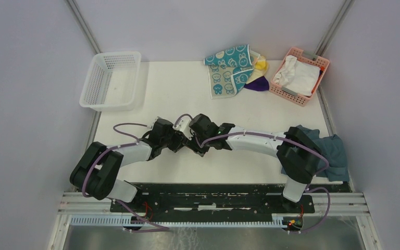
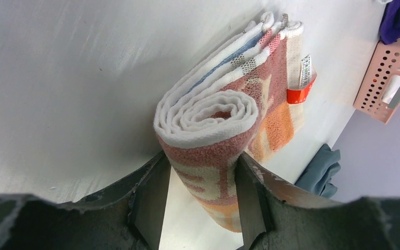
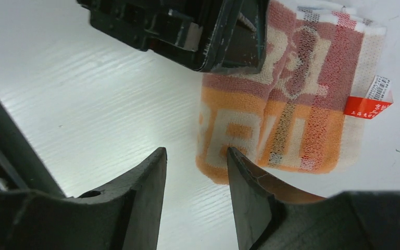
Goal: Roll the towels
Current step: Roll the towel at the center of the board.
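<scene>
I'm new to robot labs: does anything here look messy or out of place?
Mostly the blue-grey cloth: it lies crumpled at the near right edge of the table, seemingly drooping over it. The teal rabbit towel also overhangs the far edge.

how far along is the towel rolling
Nothing finished yet. In hand: the peach-orange towel is mostly rolled, its tail flat, the left gripper opening around the roll, the right gripper open beside it. Left: the teal towel, yellow towel and purple towel, heaped unrolled at the far edge.
</scene>
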